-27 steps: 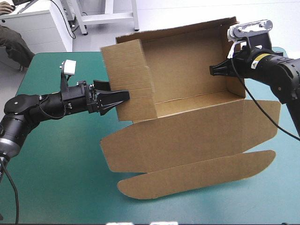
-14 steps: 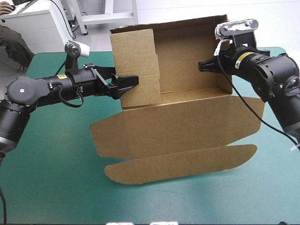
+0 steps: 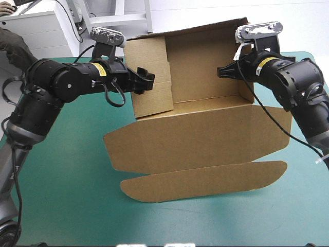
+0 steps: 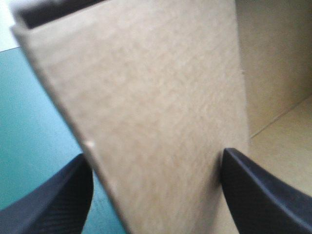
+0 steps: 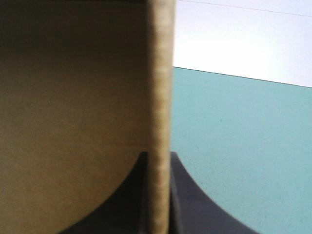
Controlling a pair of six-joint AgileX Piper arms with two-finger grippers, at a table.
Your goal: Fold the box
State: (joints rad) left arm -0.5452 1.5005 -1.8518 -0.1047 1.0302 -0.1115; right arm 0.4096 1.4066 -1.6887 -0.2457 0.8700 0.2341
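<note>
Since the box (image 3: 205, 139) looks light and stiff, its wall edges suit gripping: the right gripper (image 5: 158, 161) pinches one, the left gripper (image 4: 157, 158) straddles another, spread.

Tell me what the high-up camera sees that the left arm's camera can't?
Only the high view shows the whole box: the walls standing up, the rounded flap at the front, and the right pincer at the right wall. Only the left wrist view shows, close up, the left pincer with its black fingers wide apart and the left wall standing between them. Both show the brown box and the teal-green cover.
</note>
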